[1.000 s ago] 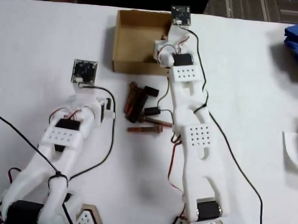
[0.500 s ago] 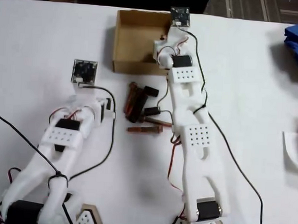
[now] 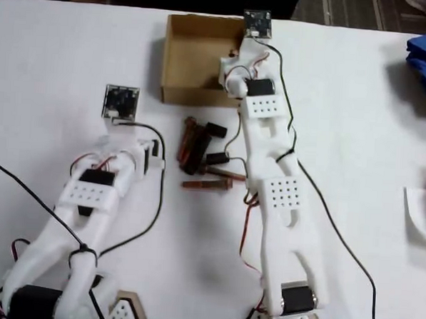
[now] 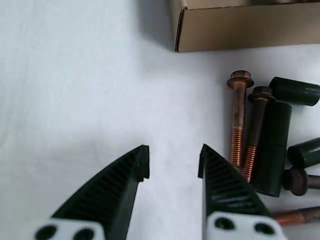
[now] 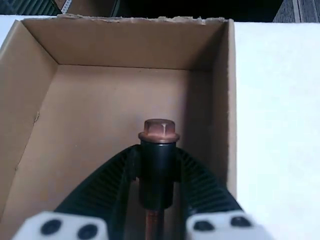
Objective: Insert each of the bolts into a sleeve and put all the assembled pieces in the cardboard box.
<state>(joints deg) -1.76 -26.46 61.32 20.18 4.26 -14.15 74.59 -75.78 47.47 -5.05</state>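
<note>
From above, you see your right arm [image 3: 282,195] stretched out long, with its end over the near corner of the cardboard box [image 3: 166,57], while your left arm [image 3: 90,192] sits back on the white desk [image 3: 76,52]. Between the two arms, just in front of the box, the loose bolts [image 3: 213,175] and sleeves [image 3: 216,129] lie in a small heap. In the left wrist view, the left arm's fingers [image 4: 120,185] are spread open with only bare desk between them. The heap lies off to one side, close to one finger. Two copper bolts [image 4: 239,115] lie side by side with their long way running toward the box, heads at the box end, next to two black sleeves lying end to end. In the right wrist view, the right arm's fingers [image 5: 115,175] are closed tight on a sleeve [image 5: 157,170] with a bolt [image 5: 159,131] pushed through it. The bolt's head sticks out past the fingertips, and its long way runs straight along the fingers. This piece hangs over the box floor, close to one side wall, so I think opening the fingers would drop it inside. Next to the pictures from a moment ago, nothing has moved: both arms and the heap are in the same places.
</note>
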